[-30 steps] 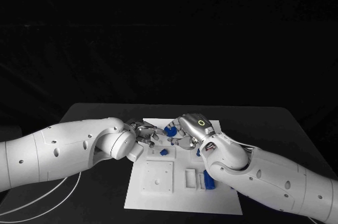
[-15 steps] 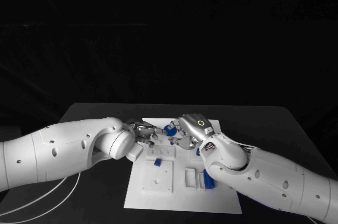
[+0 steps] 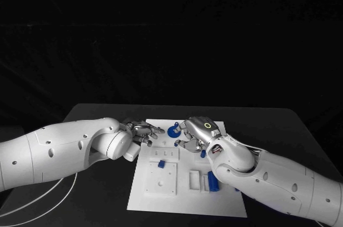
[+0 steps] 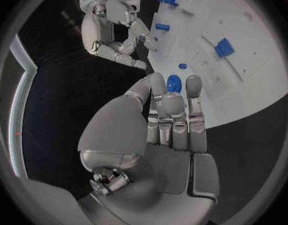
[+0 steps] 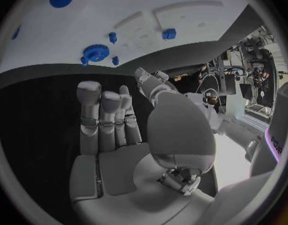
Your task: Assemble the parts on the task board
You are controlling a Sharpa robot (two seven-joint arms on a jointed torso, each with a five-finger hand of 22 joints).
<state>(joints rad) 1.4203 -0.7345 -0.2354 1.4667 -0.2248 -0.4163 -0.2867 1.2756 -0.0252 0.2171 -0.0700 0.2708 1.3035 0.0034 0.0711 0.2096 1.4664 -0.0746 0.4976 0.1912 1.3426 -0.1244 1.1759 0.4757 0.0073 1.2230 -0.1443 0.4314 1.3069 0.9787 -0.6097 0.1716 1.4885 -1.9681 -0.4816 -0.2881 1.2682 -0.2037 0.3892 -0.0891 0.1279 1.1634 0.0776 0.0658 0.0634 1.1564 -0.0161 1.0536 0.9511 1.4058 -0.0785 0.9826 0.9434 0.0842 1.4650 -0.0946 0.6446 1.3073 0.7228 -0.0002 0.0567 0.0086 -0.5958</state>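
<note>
Left hand point(image 3: 143, 132): I see fingers spread, holding nothing, now drawn back.
Right hand point(image 3: 192, 134): likewise spread, holding nothing.
Task board point(image 3: 187, 197): blue gear point(image 3: 174, 134) between them; blue block point(image 3: 161, 163) now on the square plate.

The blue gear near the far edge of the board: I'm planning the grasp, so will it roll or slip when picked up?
The blue gear looks like a flat toothed disc lying on the task board, so it probably won't roll if nudged, only slide. It seems rigid and light, likely plastic. Its low profile may make it hard to pinch; both the left hand and right hand are empty.
</note>
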